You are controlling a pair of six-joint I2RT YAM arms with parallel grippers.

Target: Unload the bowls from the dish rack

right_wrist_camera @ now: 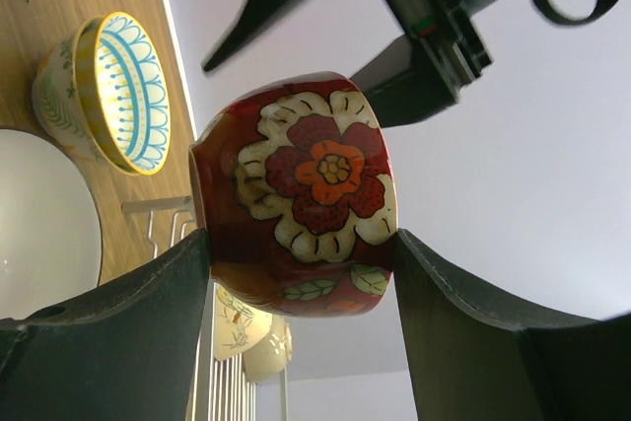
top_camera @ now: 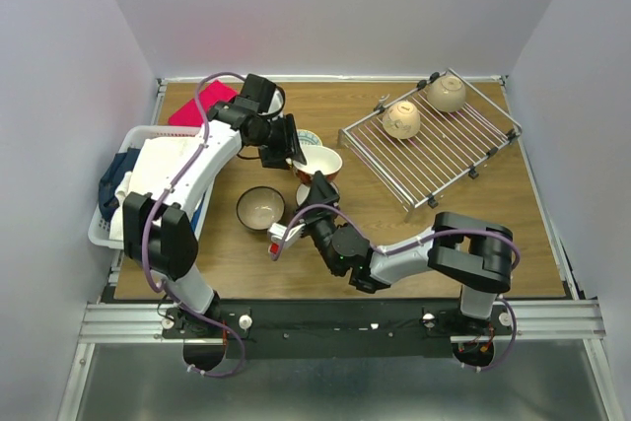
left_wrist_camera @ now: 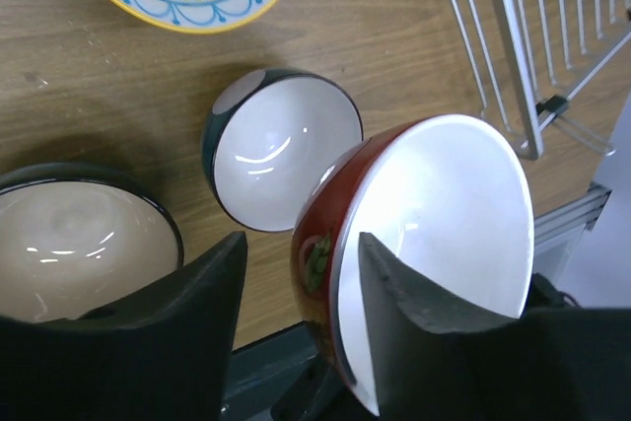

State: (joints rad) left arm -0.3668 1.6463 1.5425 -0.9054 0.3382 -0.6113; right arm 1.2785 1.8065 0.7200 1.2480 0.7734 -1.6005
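Red bowl (right_wrist_camera: pixel 296 184): off the rack (top_camera: pixel 449 160), over mid-table (top_camera: pixel 246 255), roughly upright, clamped across its walls by the right tool (right_wrist_camera: pixel 301 244). Left tool (left_wrist_camera: pixel 301 244): partly wide, straddling the rim, outer finger (left_wrist_camera: pixel 197 322) clear of the wall. Tan bowls (top_camera: pixel 401 120): two, on the rack.

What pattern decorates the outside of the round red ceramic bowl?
The red ceramic bowl shows a red and cream flower, green leaves; right wrist view.
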